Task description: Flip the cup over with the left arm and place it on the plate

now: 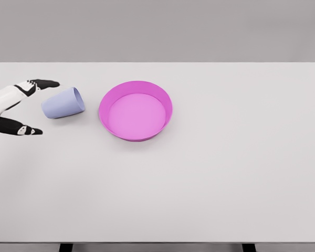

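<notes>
We see a pale lilac cup [63, 103] lying on its side on the white table [210, 178], just left of a pink plate [136, 109]. Our left hand [22, 107] sits just left of the cup, fingers spread wide around its base, gripping nothing. The cup looks light, rigid and smooth; we would grasp its sidewall.

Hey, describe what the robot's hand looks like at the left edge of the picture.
Only the left hand shows. Its body is white with segmented, jointed links, and the fingers end in black sections with small white bands near the joints. No cables or markings are visible. The right arm is out of view.
</notes>
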Available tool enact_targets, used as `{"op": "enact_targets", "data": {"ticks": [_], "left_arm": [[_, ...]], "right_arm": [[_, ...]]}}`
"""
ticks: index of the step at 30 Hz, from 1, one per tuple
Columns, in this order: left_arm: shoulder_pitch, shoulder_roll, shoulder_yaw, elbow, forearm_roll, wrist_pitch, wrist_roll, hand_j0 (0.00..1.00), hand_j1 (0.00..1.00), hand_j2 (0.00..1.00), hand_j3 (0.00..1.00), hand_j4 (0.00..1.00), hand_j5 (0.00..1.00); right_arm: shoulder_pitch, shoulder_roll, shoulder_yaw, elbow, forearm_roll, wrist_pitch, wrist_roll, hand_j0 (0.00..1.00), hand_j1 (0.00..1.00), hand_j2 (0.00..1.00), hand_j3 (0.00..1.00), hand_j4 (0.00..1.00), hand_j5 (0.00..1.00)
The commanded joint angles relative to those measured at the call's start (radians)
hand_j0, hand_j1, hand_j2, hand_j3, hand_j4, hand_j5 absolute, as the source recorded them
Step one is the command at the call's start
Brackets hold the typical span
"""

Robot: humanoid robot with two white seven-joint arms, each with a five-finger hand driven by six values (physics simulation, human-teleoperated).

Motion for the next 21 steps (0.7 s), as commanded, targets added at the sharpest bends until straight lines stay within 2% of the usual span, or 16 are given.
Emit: {"op": "enact_targets", "data": {"ticks": [1,3,9,11,14,17,18,21], "left_arm": [[0.000,-0.005,0.007,0.015,0.004,0.002,0.000,1.00,1.00,1.00,1.00,1.00,1.00],[0.006,-0.013,0.008,0.066,0.004,0.002,0.000,1.00,1.00,1.00,1.00,1.00,1.00],[-0.003,-0.022,0.019,0.075,0.004,0.002,0.000,1.00,1.00,1.00,1.00,1.00,1.00],[-0.008,-0.024,0.017,0.103,0.006,0.002,0.000,1.00,1.00,1.00,1.00,1.00,1.00],[-0.011,-0.025,0.010,0.086,0.007,0.002,0.002,1.00,1.00,1.00,1.00,1.00,1.00],[-0.014,-0.044,0.005,0.008,0.016,0.002,0.004,1.00,1.00,1.00,1.00,1.00,1.00],[-0.020,-0.084,0.005,-0.015,0.016,0.090,0.004,1.00,1.00,1.00,1.00,1.00,1.00],[-0.044,-0.176,0.002,-0.017,0.020,0.259,0.000,1.00,1.00,1.00,1.00,1.00,1.00]], "right_arm": [[0.000,0.000,0.000,0.000,0.000,0.000,0.000,1.00,1.00,1.00,1.00,1.00,1.00],[0.000,0.000,0.000,0.000,0.000,0.001,0.000,1.00,1.00,1.00,1.00,1.00,1.00],[0.000,0.000,0.000,0.000,0.000,0.000,0.000,1.00,1.00,1.00,1.00,1.00,1.00],[0.000,0.000,0.000,0.000,0.000,0.001,0.000,1.00,1.00,1.00,1.00,1.00,1.00],[0.000,0.000,0.000,0.000,0.000,0.000,0.000,1.00,1.00,1.00,1.00,1.00,1.00],[0.000,0.000,0.000,0.000,0.000,0.000,0.000,1.00,1.00,1.00,1.00,1.00,1.00],[0.000,0.000,0.000,0.000,0.000,0.000,0.000,1.00,1.00,1.00,1.00,1.00,1.00],[0.000,0.000,0.000,0.000,0.000,0.001,0.000,1.00,1.00,1.00,1.00,1.00,1.00]]}}
